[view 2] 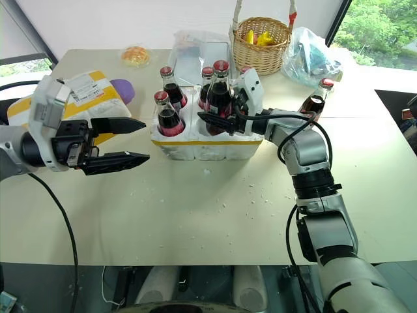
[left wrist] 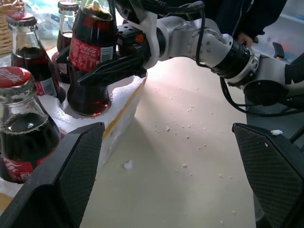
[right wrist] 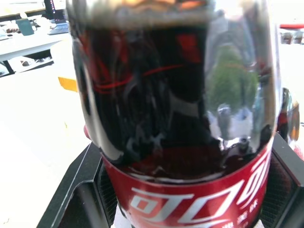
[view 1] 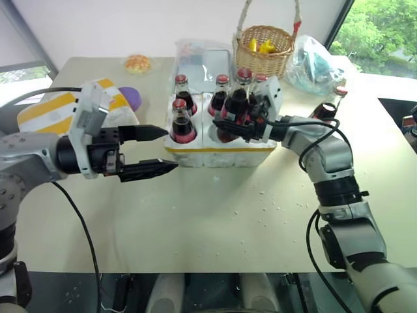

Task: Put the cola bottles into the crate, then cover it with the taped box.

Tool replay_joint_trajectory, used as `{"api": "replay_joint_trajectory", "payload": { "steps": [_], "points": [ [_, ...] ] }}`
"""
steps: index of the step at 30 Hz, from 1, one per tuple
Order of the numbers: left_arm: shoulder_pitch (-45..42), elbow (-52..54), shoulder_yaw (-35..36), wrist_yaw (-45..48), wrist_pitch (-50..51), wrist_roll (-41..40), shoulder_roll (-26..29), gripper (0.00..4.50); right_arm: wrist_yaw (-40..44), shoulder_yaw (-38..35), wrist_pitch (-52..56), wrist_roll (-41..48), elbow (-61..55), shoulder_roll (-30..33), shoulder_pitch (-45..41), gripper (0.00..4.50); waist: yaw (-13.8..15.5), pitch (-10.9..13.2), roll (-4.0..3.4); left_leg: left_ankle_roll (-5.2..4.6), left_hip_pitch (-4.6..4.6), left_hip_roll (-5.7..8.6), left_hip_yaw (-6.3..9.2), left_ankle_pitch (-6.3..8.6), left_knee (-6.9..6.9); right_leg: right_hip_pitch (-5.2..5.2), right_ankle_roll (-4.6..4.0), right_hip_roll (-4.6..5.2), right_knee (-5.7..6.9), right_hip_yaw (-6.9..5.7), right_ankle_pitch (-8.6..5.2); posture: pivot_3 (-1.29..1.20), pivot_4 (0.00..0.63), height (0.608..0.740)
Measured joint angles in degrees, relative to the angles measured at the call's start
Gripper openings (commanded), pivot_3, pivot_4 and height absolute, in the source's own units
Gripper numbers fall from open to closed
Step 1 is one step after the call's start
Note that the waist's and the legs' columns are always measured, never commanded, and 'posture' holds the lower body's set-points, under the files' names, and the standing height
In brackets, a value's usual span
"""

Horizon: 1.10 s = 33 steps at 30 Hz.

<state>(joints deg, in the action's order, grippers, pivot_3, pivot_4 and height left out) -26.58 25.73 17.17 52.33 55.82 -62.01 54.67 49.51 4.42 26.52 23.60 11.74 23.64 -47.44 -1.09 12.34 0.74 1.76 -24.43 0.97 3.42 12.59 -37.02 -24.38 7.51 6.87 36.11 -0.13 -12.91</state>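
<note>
The low white crate (view 1: 195, 155) with a yellow strip stands mid-table. Several cola bottles (view 1: 182, 121) stand in its wells. My right gripper (view 1: 236, 125) is shut on another cola bottle (right wrist: 175, 118), upright at the crate's front middle well; whether its base rests in the well I cannot tell. One more cola bottle (view 2: 316, 102) stands on the table to the right of the crate. My left gripper (view 2: 133, 140) hangs open and empty just left of the crate, pointing at it. The taped box (view 2: 78, 94) lies behind my left arm.
A wicker basket (view 1: 264, 51) with yellow items stands behind the crate, with clear plastic bags (view 1: 313, 62) beside it. A purple object (view 1: 132, 98) lies by the taped box and a wrapped orange item (view 1: 138, 63) at the back. White crumbs dot the table (view 1: 221, 215).
</note>
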Motion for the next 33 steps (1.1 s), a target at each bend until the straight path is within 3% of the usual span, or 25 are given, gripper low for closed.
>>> {"api": "replay_joint_trajectory", "payload": {
  "steps": [12,15,16,25,33],
  "points": [
    [-0.03,0.26,-0.04,-0.61,-0.39,0.00,-0.03,4.50,0.66,0.80,0.29,-1.39,1.50,-4.54,-0.09,2.88,-0.34,0.00,0.00,0.00,0.02,-0.05,0.00,0.00,0.02,-0.03,-0.04,-0.07,0.01,0.01,0.02,0.00,0.150,0.737],
    [-0.01,0.32,-0.04,-0.68,-0.51,0.00,-0.05,4.50,1.54,1.28,-0.39,-2.57,4.40,-4.86,-0.26,4.38,-0.47,0.00,0.00,0.01,0.02,-0.07,-0.01,0.00,0.02,-0.03,-0.06,-0.09,0.02,0.01,0.04,0.00,0.150,0.737],
    [-0.01,0.35,-0.04,-0.74,-0.56,0.00,-0.06,4.50,1.90,1.32,-0.49,-2.66,4.88,-4.89,-0.76,4.45,-0.56,0.00,0.00,0.01,0.03,-0.07,-0.01,0.00,0.01,-0.02,-0.06,-0.09,0.02,0.01,0.04,0.00,0.150,0.737],
    [-0.06,0.90,-0.28,-1.09,-1.21,0.01,-0.22,4.50,2.46,0.94,-0.93,-3.62,6.21,-4.63,-1.36,4.45,-1.09,-0.01,0.01,0.03,0.03,-0.07,0.01,-0.02,0.01,-0.01,-0.08,-0.09,0.03,0.01,0.06,0.00,0.150,0.737],
    [-2.00,-1.07,-3.09,0.51,-2.31,0.82,-1.32,4.50,1.09,-5.35,5.84,0.10,-7.45,3.51,6.42,4.45,-0.63,-0.01,0.01,0.03,0.02,-0.07,0.01,-0.02,0.01,-0.01,-0.08,-0.08,0.02,0.01,0.06,0.00,0.150,0.737]
  ]
}}
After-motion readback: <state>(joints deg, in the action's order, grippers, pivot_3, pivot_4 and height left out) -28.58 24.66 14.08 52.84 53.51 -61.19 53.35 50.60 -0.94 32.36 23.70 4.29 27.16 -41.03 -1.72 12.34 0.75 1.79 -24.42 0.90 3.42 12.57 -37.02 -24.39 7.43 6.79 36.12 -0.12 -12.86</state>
